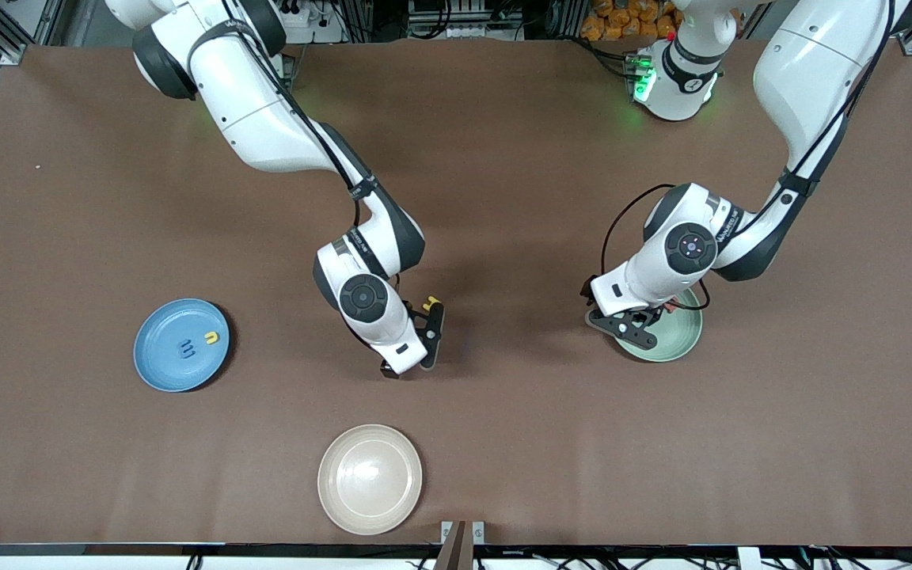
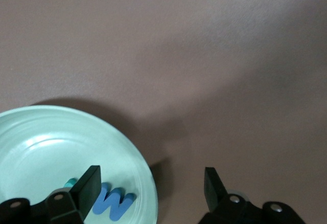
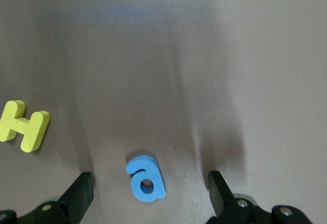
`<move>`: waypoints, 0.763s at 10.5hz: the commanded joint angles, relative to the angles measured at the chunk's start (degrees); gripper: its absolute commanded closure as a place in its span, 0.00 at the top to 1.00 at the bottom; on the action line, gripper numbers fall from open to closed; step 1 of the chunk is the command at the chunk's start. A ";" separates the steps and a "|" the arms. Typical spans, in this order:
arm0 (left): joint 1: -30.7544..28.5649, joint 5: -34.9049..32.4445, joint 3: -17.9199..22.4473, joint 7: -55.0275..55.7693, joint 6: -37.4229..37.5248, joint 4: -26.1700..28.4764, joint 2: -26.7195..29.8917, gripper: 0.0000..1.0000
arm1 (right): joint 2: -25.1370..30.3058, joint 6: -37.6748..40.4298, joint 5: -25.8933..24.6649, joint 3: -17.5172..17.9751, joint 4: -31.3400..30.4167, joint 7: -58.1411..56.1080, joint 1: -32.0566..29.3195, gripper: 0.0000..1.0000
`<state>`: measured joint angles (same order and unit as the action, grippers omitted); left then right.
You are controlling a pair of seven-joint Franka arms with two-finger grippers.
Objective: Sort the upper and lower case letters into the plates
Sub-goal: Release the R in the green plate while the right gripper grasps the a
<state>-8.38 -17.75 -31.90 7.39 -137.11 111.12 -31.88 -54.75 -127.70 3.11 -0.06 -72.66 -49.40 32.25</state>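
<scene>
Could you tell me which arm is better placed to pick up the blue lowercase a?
The right: its open gripper straddles the blue a on the table. The left gripper, also open, is over the mint plate.

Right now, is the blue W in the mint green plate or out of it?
In. The left wrist view shows the blue W lying flat inside the mint green plate, near its rim, by the open left end effector.

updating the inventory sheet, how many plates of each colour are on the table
sky blue plate: 1
mint green plate: 1
cream plate: 1
total: 3 plates
</scene>
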 commanded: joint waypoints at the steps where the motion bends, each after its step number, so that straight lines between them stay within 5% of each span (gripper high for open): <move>1: 0.38 -0.35 0.00 1.49 0.53 -2.04 -0.82 0.88 | -1.33 0.09 -0.03 0.24 2.09 0.19 0.09 1.00; 6: 4.16 2.55 0.17 5.62 0.62 -4.42 -1.61 0.88 | -1.33 -0.09 -0.12 0.24 2.00 -0.16 0.44 0.99; 7: 4.25 2.55 0.17 5.71 0.62 -4.42 -1.61 0.88 | -1.33 -0.09 -0.21 0.24 2.00 -0.25 0.53 0.32; 8: 4.16 2.55 0.17 5.71 0.62 -4.42 -1.52 0.88 | -1.33 -0.09 -0.29 0.24 1.91 -0.34 0.44 0.00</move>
<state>-4.31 -16.29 -31.85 12.80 -137.06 107.81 -32.89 -54.76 -127.83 3.11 0.01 -72.60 -49.40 32.73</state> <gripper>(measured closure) 0.119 0.137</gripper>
